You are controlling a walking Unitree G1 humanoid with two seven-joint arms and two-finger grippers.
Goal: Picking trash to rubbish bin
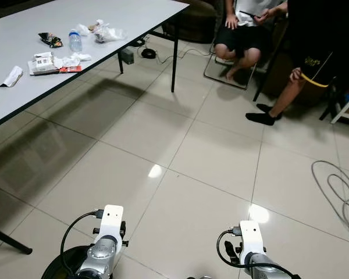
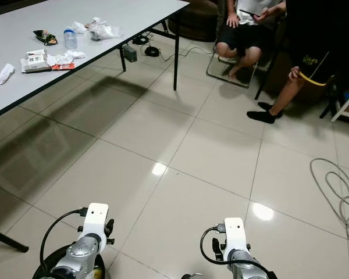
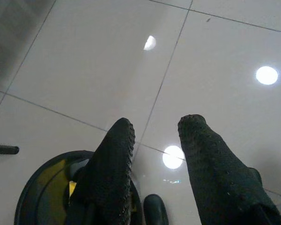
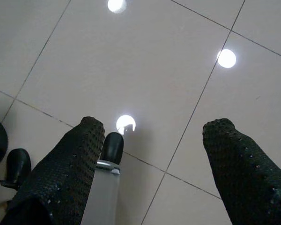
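Note:
Trash lies on the grey table (image 1: 23,99) at my far left: a white crumpled wrapper (image 1: 12,76), a flat carton with red edge (image 1: 45,64), crumpled tissue (image 1: 74,58), a small water bottle (image 1: 75,41), a dark snack bag (image 1: 50,39) and a clear plastic bag (image 1: 108,32). A round black bin (image 1: 64,264) with a yellow lining (image 3: 54,176) stands on the floor beside my left arm. My left gripper (image 3: 157,126) hangs open over the floor next to the bin. My right gripper (image 4: 152,129) is open above bare tiles.
Two people sit at the far right, one on a chair (image 1: 239,35), one with a socked foot (image 1: 260,118) out on the floor. Grey cable coils (image 1: 343,197) lie at the right. A table leg (image 1: 174,55) and cables (image 1: 148,53) stand ahead. Pale tiles (image 1: 180,157) stretch between.

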